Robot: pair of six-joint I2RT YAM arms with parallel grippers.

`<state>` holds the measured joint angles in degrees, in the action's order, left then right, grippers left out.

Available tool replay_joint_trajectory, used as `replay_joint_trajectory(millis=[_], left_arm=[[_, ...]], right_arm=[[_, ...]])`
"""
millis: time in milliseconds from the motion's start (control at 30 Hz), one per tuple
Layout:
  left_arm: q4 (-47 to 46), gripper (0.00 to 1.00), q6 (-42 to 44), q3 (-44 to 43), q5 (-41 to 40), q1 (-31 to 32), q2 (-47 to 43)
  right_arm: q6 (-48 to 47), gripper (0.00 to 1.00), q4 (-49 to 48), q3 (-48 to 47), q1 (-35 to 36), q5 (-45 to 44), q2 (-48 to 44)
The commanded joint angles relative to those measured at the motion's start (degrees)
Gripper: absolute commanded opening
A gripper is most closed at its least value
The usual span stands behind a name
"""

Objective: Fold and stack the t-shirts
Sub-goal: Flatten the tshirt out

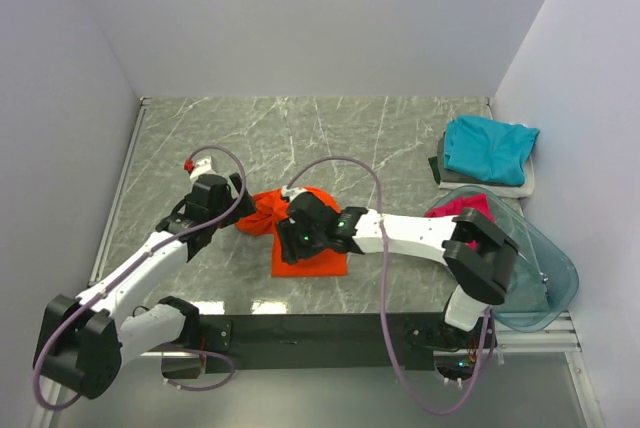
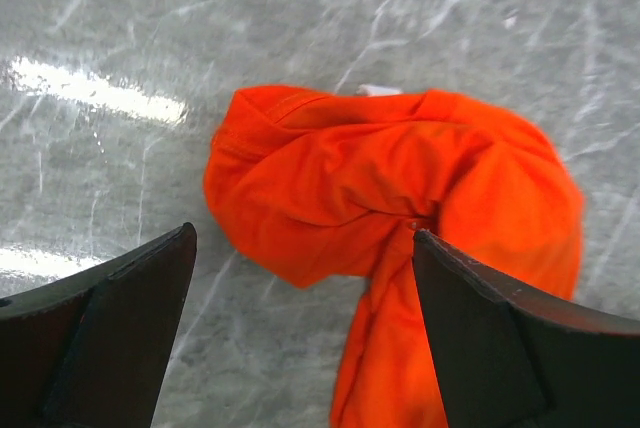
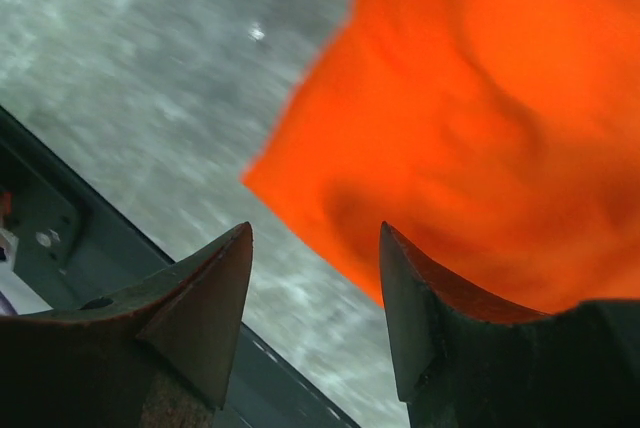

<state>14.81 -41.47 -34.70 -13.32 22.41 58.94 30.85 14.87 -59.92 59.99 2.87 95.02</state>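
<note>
The bright orange t-shirt point(image 1: 308, 248) lies crumpled on the marble table, bunched at its left end point(image 2: 400, 188) and flat at its near corner point(image 3: 480, 108). My left gripper point(image 1: 228, 210) is open just left of the bunched end, its jaws wide point(image 2: 305, 238) and holding nothing. My right gripper point(image 1: 287, 240) is open over the shirt's near-left corner, its jaws apart point(image 3: 315, 233) and empty. A teal t-shirt point(image 1: 488, 148) lies folded on a pale whitish one point(image 1: 520, 186) at the back right. A magenta-pink t-shirt point(image 1: 462, 210) sits in the clear tub point(image 1: 545, 278).
A dark rail point(image 1: 320, 328) runs along the table's near edge, also in the right wrist view point(image 3: 60, 208). White walls close the back and sides. A dark grey cloth point(image 1: 436, 170) peeks out beside the folded stack.
</note>
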Motion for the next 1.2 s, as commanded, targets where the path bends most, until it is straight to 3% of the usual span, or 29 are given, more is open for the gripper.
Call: replay_joint_trajectory(millis=[0,500,533,667,900,1167], left_arm=[[-5.3,0.94,-1.0,1.6,1.7,-0.7,2.4],[-11.4,0.94,-1.4,5.4,6.4,-4.6,8.6],[-11.6,0.94,-1.5,5.6,6.5,-4.6,8.9],[-13.0,0.93,-2.0,6.3,6.8,-4.5,10.0],[-16.7,0.87,-3.0,6.7,8.9,-4.3,13.1],[-18.2,0.61,-3.4,7.3,10.5,-3.7,16.2]], right_arm=[[-0.6,0.60,-1.0,-4.9,1.6,-2.8,2.8],[-0.8,0.55,1.7,-10.9,4.5,-9.5,14.7],[-0.2,0.51,2.3,-10.9,4.6,-10.2,14.8],[1.4,0.00,3.1,-8.4,4.4,-13.5,12.9],[2.4,0.00,3.6,-6.1,3.1,-15.6,5.1],[2.9,0.00,2.9,-4.8,1.8,-14.3,3.9]])
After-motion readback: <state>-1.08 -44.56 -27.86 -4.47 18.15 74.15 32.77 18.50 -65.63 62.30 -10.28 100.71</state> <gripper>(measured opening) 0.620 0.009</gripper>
